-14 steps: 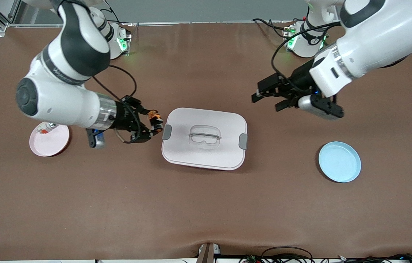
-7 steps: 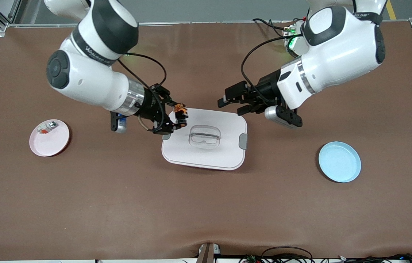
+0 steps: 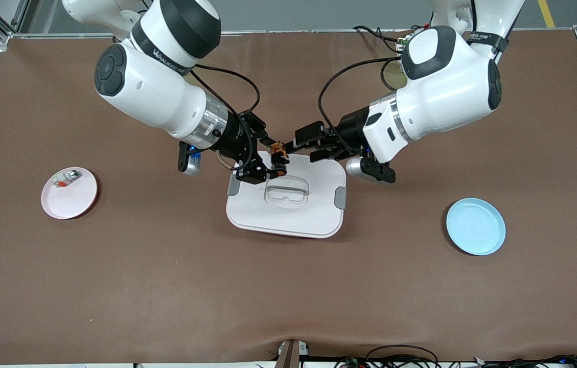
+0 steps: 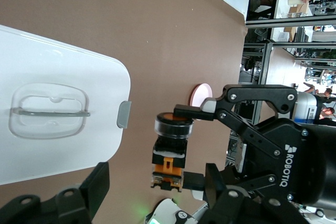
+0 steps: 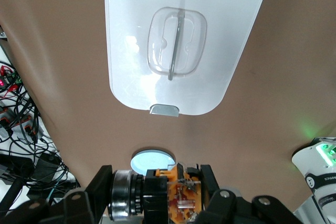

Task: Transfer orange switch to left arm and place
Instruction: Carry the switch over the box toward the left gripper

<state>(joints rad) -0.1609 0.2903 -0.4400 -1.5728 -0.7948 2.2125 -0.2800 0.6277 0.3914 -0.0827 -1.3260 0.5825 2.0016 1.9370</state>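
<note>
You are looking at a brown table [image 3: 288,286] with both arms reaching in to meet above the middle of it. The right arm [image 3: 165,97] is coming from its base at its end of the table, and the left arm [image 3: 436,97] is coming from the other end. Under their meeting point the white box [image 3: 288,214] is sitting on the table, lid on, grey latches at its two short ends and a clear recessed handle in the lid.

The blue plate [image 3: 476,226] is lying toward the left arm's end, well apart from the box and nearer to the front camera than it. The pink plate [image 3: 69,192] is lying toward the right arm's end, carrying a small white-silver part [image 3: 65,178] with a red bit.

The right gripper [image 3: 268,161] is hanging over the box's edge, fingers clamped on the orange switch [image 3: 279,158]; in the left wrist view you are seeing its two fingers pinching the switch [image 4: 170,150], cap at one pad and body at the other. The left gripper [image 3: 293,148] is hovering just beside the switch, over the same edge of the box; its jaws are standing apart, holding nothing.
</note>
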